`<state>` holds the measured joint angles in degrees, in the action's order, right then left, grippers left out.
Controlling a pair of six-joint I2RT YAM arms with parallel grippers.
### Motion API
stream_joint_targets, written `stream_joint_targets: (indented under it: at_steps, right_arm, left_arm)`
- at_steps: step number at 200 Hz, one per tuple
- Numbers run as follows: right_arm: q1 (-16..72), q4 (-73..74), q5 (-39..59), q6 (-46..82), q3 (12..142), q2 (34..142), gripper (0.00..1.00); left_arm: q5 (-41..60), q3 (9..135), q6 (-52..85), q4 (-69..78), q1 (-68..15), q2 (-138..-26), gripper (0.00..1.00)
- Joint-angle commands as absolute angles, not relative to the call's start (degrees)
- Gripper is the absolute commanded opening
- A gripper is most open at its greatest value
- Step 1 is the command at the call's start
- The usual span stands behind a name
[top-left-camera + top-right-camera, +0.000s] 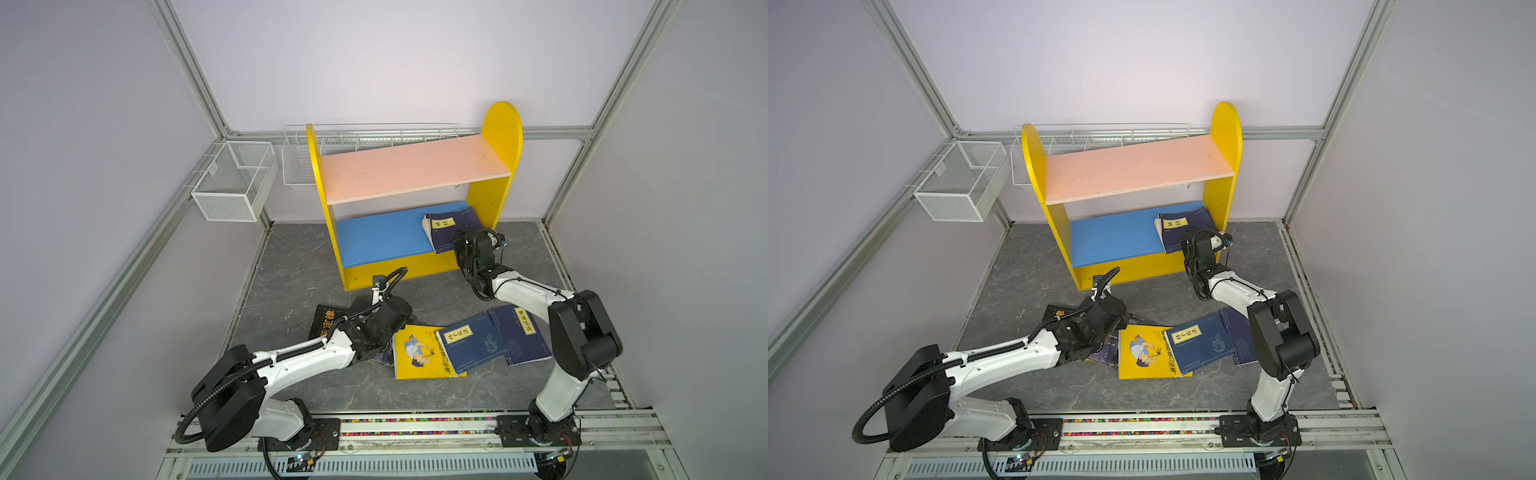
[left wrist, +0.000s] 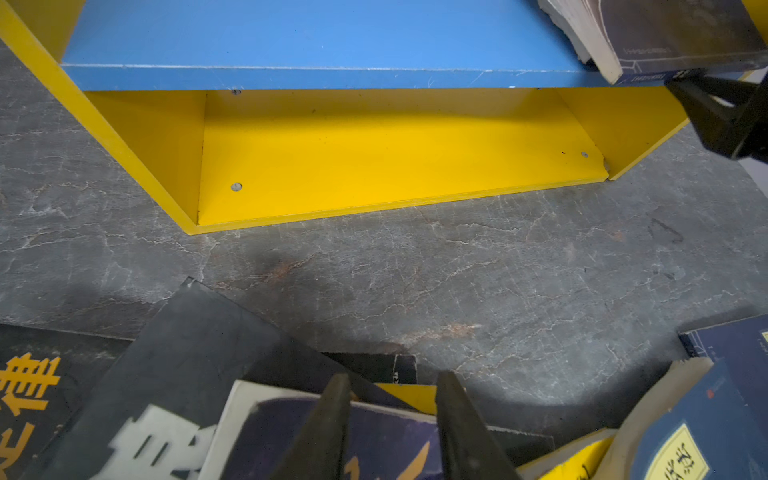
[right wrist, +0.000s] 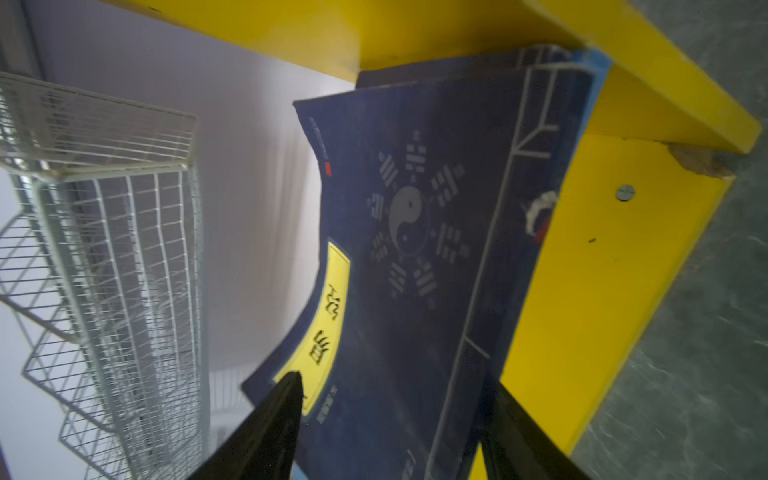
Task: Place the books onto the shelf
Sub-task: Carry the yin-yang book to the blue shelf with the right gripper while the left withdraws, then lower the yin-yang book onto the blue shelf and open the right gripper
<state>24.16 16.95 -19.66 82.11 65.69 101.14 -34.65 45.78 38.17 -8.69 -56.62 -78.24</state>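
The shelf [image 1: 503, 137] has yellow round-topped sides, a pink top board [image 1: 415, 170] and a blue lower board [image 1: 382, 237]. One navy book [image 1: 451, 230] lies bowed at the blue board's right end. Out front on the floor there's a yellow cartoon book [image 1: 419, 357], a navy paperback [image 1: 473, 340] overlapping it, a second navy paperback [image 1: 521, 336] beside that, and a black book [image 1: 324, 322] further left.

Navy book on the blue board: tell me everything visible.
The navy book is a paperback with a yellow title label, a pale yin-yang emblem and white lines. It lies cover up, bowed, at the right end of the blue board, against the yellow side panel. The right gripper has open fingers astride its near edge.
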Motion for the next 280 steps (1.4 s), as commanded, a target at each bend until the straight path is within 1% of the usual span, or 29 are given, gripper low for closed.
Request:
stream_joint_targets:
  at_steps: [1, 16, 33, 49, 66, 82, 98, 110, 120, 143, 160, 182, 239, 280]
  right_arm:
    - [24.3, 11.5, -20.5, 84.0, 66.5, 97.4, 0.69]
    - [24.2, 12.2, -20.2, 82.7, 64.9, 96.0, 0.69]
    - [23.7, 12.4, -18.1, 77.6, 63.5, 93.6, 0.69]
    - [22.9, 10.5, -12.8, 70.5, 63.2, 91.3, 0.68]
    - [21.7, 4.9, -4.6, 60.1, 65.5, 89.8, 0.68]
    - [21.5, -6.4, -1.4, 49.6, 70.6, 89.4, 0.66]
    - [21.6, -14.8, -0.5, 42.8, 74.5, 90.4, 0.63]
    - [21.5, -19.3, 2.2, 39.0, 77.3, 92.0, 0.57]
    - [21.6, -24.4, 4.7, 36.4, 81.4, 94.4, 0.50]
    - [21.9, -31.2, 9.2, 34.2, 86.8, 100.0, 0.31]
    - [22.3, -31.6, 11.6, 34.3, 88.0, 102.4, 0.25]
    - [23.1, -31.0, 13.8, 34.5, 89.1, 104.5, 0.27]
    - [23.5, -30.7, 15.6, 35.6, 92.2, 108.8, 0.27]
    - [23.0, -29.8, 14.7, 37.2, 95.8, 112.1, 0.28]
  left_arm:
    - [-35.3, 46.3, 39.5, -8.8, -56.6, -77.0, 0.36]
    - [-35.2, 46.2, 39.6, -8.7, -56.5, -76.9, 0.36]
    - [-35.2, 46.1, 39.8, -8.7, -56.5, -76.7, 0.37]
    - [-36.5, 46.1, 41.1, -9.6, -56.5, -76.8, 0.37]
    - [-37.9, 46.1, 42.5, -11.1, -56.4, -77.0, 0.37]
    - [-38.2, 46.2, 43.7, -12.4, -56.1, -77.4, 0.38]
    - [-38.3, 46.2, 44.4, -13.0, -55.9, -77.6, 0.38]
    - [-38.3, 46.3, 44.6, -13.1, -55.8, -77.9, 0.38]
    - [-38.3, 46.4, 44.6, -13.2, -55.7, -78.1, 0.38]
    - [-38.5, 47.2, 44.6, -13.8, -55.5, -78.6, 0.38]
    - [-38.4, 47.4, 44.6, -14.2, -55.4, -79.0, 0.38]
    - [-38.5, 47.4, 45.3, -14.9, -55.3, -79.2, 0.38]
    - [-38.8, 46.6, 46.2, -15.2, -55.3, -78.8, 0.38]
    - [-38.8, 46.8, 46.2, -15.7, -55.3, -78.9, 0.38]
